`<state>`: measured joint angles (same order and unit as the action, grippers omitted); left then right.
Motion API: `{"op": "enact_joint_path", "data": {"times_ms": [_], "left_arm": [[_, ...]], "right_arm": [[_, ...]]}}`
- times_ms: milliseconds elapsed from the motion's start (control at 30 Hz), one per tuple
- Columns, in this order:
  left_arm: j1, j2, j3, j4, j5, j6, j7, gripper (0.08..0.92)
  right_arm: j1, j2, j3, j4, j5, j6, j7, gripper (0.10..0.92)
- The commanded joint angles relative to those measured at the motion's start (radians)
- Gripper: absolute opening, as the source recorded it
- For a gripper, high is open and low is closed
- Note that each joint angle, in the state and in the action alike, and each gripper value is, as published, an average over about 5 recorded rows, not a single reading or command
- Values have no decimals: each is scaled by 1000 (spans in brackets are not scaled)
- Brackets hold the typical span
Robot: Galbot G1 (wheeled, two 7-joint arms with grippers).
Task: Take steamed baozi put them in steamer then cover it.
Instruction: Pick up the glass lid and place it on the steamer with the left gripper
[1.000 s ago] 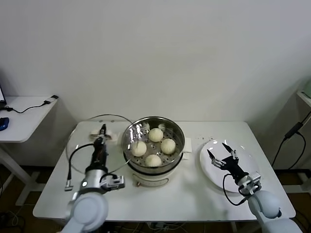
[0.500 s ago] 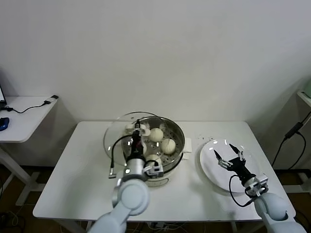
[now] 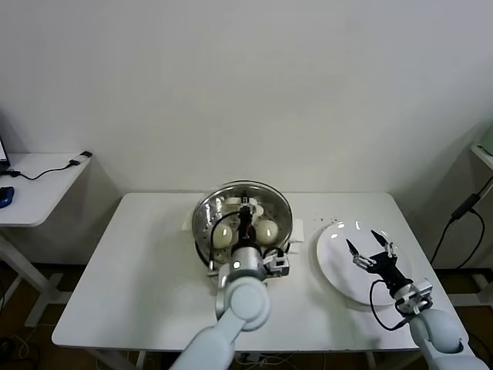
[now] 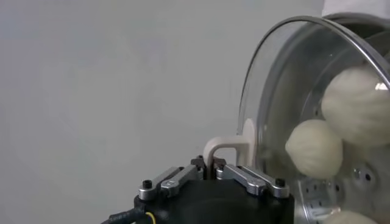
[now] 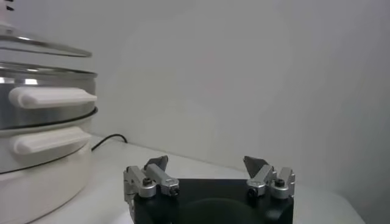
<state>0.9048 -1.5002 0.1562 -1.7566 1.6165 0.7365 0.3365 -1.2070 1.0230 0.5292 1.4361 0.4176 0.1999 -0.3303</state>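
The steamer (image 3: 286, 214) stands mid-table with the baozi (image 3: 223, 236) inside, two showing through the glass. The glass cover (image 3: 266, 196) sits over the pot's rim; whether it rests fully on it I cannot tell. My left gripper (image 3: 246, 206) is shut on the cover's white handle. In the left wrist view the gripper (image 4: 211, 164) pinches the handle (image 4: 230, 145), with the cover (image 4: 280, 91) and baozi (image 4: 314, 148) behind it. My right gripper (image 3: 371, 248) is open and empty above the white plate (image 3: 339, 271). In the right wrist view it (image 5: 207, 165) faces the wall, with the steamer (image 5: 42, 115) at the left edge.
The white plate lies at the table's right, bare. A side table (image 3: 38, 185) with a cable stands off to the left. A black cable (image 3: 462, 210) hangs at the far right. The white table (image 3: 139, 277) ends just before the robot's body.
My left gripper has carried the cover from the table's left side rightward over the steamer. My right gripper has drifted slightly right over the plate.
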Motion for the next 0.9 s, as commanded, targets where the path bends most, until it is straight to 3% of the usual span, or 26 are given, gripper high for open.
{"op": "enact_joint_path", "data": {"times_ms": [33, 900], "left_arm": [[-12, -48, -10, 69, 18, 49, -17, 155], [3, -45, -33, 102, 0, 47, -74, 155]], "right_arm": [[-1, 1, 11, -4, 0, 2, -3, 823], [-3, 8, 26, -16, -6, 10, -20, 823]]}}
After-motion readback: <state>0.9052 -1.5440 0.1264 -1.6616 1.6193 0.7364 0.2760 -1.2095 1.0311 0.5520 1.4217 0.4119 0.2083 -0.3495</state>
